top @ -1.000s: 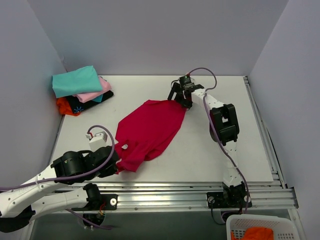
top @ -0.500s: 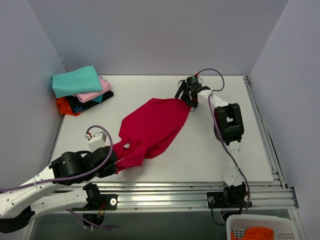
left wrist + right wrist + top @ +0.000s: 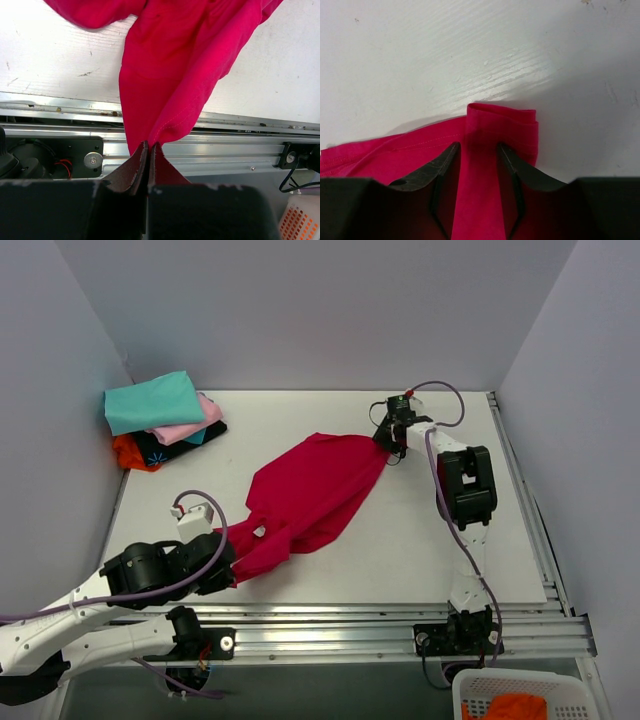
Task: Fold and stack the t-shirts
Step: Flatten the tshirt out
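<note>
While the large crimson-red cloth t-shirt (image 3: 310, 495) lies unfolded, its near end is clamped by the left gripper (image 3: 149, 145) at the white table (image 3: 420, 550)'s near edge. Its far hem is straddled by the right gripper (image 3: 477, 147); whether it is pinched cannot be told. Folded teal, pink, black and orange t-shirts (image 3: 160, 420) are stacked at the far left corner, and plain grey walls (image 3: 300, 310) enclose the table.
</note>
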`<move>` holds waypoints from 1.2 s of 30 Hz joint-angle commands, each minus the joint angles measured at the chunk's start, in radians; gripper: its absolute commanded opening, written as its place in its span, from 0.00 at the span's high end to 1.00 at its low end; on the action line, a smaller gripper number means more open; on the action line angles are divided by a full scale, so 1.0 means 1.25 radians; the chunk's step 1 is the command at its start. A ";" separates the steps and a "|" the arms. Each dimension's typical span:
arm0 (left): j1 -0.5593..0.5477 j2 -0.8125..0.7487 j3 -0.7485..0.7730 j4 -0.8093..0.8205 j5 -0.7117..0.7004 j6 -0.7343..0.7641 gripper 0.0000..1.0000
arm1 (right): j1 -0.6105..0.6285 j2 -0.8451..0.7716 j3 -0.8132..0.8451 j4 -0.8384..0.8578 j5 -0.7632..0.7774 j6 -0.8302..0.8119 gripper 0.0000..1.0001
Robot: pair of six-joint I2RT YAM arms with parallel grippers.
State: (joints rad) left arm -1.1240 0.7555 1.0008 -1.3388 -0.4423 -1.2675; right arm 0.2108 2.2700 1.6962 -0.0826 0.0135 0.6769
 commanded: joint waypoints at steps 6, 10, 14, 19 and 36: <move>-0.004 -0.015 0.006 -0.256 -0.017 -0.011 0.98 | 0.000 0.022 -0.048 -0.102 0.043 -0.037 0.79; -0.004 -0.013 0.004 -0.256 -0.017 -0.012 0.98 | -0.002 0.030 -0.048 -0.112 0.048 -0.047 0.98; -0.003 -0.013 0.004 -0.256 -0.017 -0.014 0.98 | 0.000 0.043 -0.045 -0.116 0.046 -0.052 1.00; -0.003 -0.007 0.004 -0.256 -0.014 -0.014 0.98 | -0.001 0.051 -0.030 -0.112 0.041 -0.054 1.00; 0.000 0.223 0.219 -0.220 -0.132 0.122 0.98 | -0.002 -0.086 0.108 -0.217 0.060 -0.053 0.55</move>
State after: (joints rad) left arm -1.1240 1.0340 1.2686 -1.3437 -0.5755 -1.1580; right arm 0.2108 2.2456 1.7725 -0.2825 0.0490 0.6292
